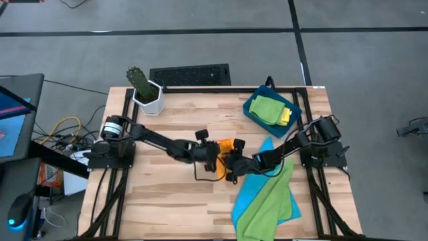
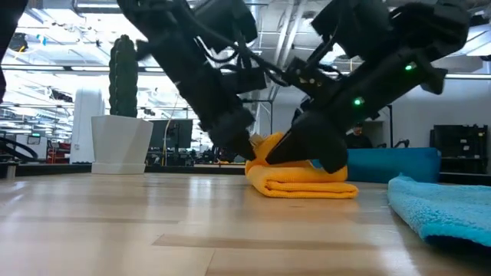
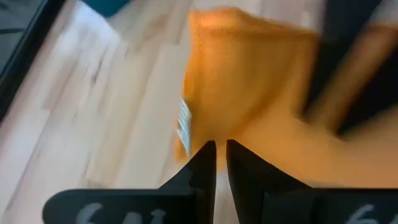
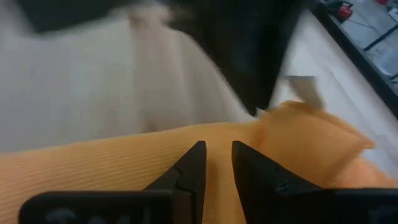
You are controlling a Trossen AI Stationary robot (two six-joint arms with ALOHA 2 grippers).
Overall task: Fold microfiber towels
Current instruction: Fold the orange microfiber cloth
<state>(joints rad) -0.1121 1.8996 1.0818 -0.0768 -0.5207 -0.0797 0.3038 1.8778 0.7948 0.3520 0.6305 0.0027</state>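
Note:
The orange towel (image 1: pixel 231 144) (image 2: pixel 307 184) lies folded in several layers on the middle of the table, with a bunched part (image 2: pixel 267 142) raised at its left end. My left gripper (image 1: pixel 215 159) (image 3: pixel 221 152) reaches in from the left and is shut on the towel. My right gripper (image 1: pixel 235 167) (image 4: pixel 217 155) reaches in from the right, over the towel's top, and is part open around it. A blue towel (image 1: pixel 257 194) and a lime green towel (image 1: pixel 267 207) lie spread at the near right. A green towel (image 1: pixel 267 107) and a yellow towel (image 1: pixel 286 115) lie in the tray. My left gripper pinches a bit of the orange cloth (image 3: pixel 219 134) between its two fingers, which slant down from the table's left. The raised part of the towel is at the fingers; the rest lies on the table. How many layers are held is blurred. My right gripper has the towel's upper layer (image 4: pixel 214 134) between its fingers, which slant down from the table's right and lie low over the folded stack. The stack rests flat on the table. The gripper's own body hides the place of contact in the low view.
A dark-blue tray (image 1: pixel 251 110) stands at the far right. A cactus in a white pot (image 1: pixel 146 94) stands at the far left corner. A black grille (image 1: pixel 190 73) lies beyond the far edge. Bare wood shows at the near left (image 1: pixel 167 201).

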